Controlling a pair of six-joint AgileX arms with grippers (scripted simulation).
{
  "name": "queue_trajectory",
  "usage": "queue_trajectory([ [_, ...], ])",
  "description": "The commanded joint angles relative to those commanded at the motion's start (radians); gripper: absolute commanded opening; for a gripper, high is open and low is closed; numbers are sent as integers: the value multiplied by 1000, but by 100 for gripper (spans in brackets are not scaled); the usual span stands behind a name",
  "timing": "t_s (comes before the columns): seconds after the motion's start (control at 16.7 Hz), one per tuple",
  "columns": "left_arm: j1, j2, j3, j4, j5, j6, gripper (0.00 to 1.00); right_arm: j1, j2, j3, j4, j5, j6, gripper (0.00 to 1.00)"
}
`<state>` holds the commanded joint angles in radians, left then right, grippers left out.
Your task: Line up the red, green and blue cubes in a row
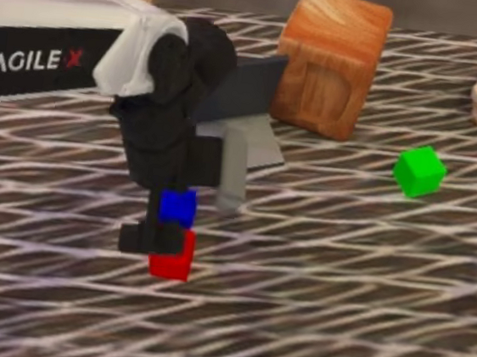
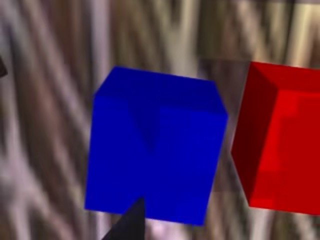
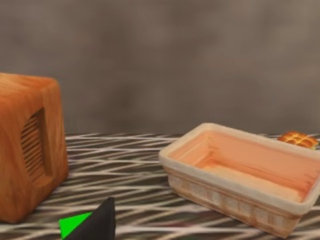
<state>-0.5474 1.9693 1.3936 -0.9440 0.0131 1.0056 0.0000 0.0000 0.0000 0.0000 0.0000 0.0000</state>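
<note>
My left gripper (image 1: 166,222) hangs over the blue cube (image 1: 177,206), which sits just beside the red cube (image 1: 172,261) between its fingers; whether the jaws pinch it I cannot tell. The green cube (image 1: 419,171) lies well right.

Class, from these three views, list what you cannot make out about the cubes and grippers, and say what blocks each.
- left gripper, top view: its own arm hides whether the fingers grip the blue cube.
- red cube, left wrist view: cut off by the edge.
- green cube, right wrist view: mostly behind a dark fingertip.
- Right gripper: unseen from above.
</note>
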Motion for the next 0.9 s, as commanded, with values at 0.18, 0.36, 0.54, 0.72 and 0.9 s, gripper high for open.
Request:
queue_trajectory([
  [0.18,9,-38,72,-126,0,0,100,0,0,0,0,0,0,100],
  [0.36,14,-65,110,-177,-1,-2,100,0,0,0,0,0,0,100],
  [0.54,9,-61,107,-174,-1,-2,100,0,0,0,0,0,0,100],
  [0.72,20,-86,85,-158,-3,-11,100,6,29,30,-21,-2,-3,100],
  [0.9,67,-186,-3,-97,-9,-56,100,23,152,154,-105,-4,-13,100],
])
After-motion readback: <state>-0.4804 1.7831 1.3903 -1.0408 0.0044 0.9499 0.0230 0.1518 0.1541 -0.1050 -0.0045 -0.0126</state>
